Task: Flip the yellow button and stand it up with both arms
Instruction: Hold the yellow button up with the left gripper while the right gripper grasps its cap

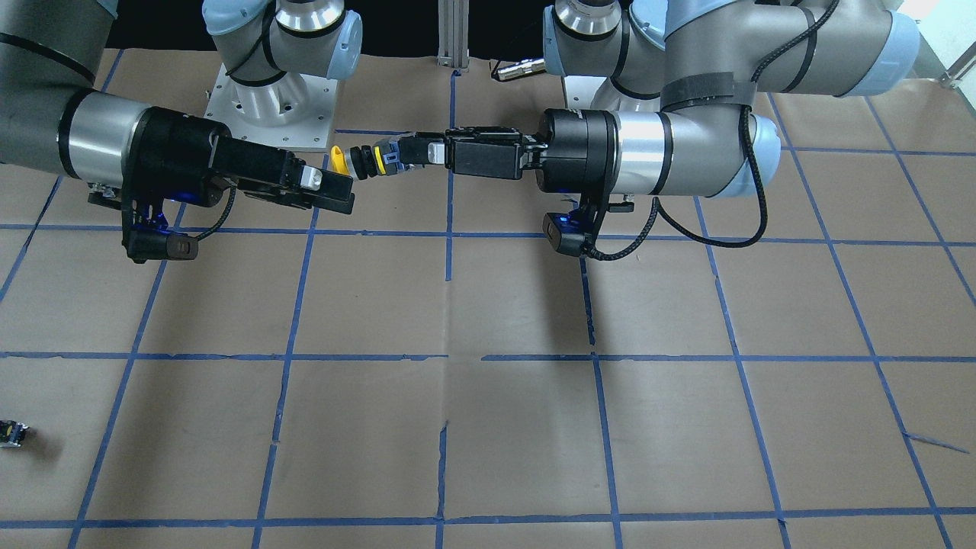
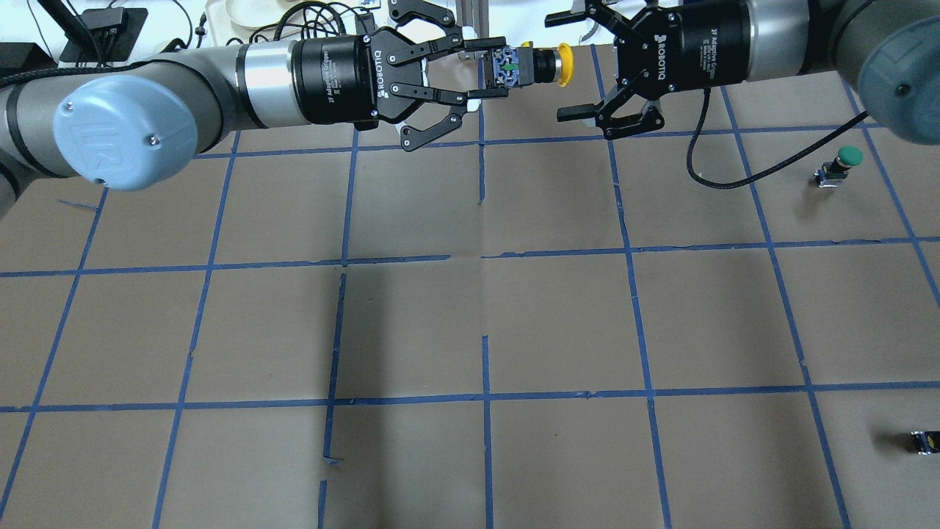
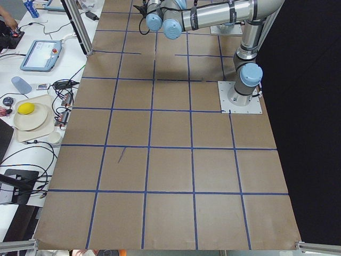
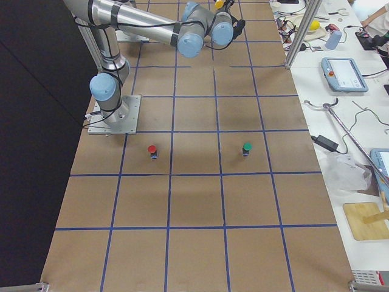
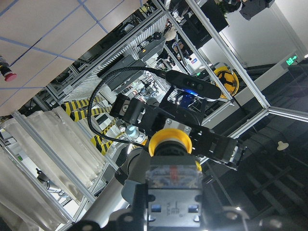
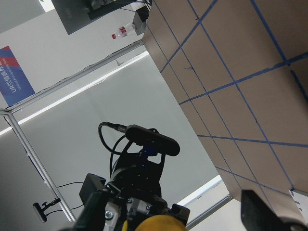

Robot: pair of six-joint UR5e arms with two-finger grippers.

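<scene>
Yellow button is up off the bench, held sideways at the far side. From the left: the left gripper pinches its block body — cap pointing right. The right gripper is spread wide, fingers either side of the cap; I cannot tell if they touch. Further right a green-capped button stands on the bench.

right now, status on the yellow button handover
Left gripper shut on yellow button, held level in the air. Right gripper open around the cap. Green button stands far aside, not in the way.
</scene>
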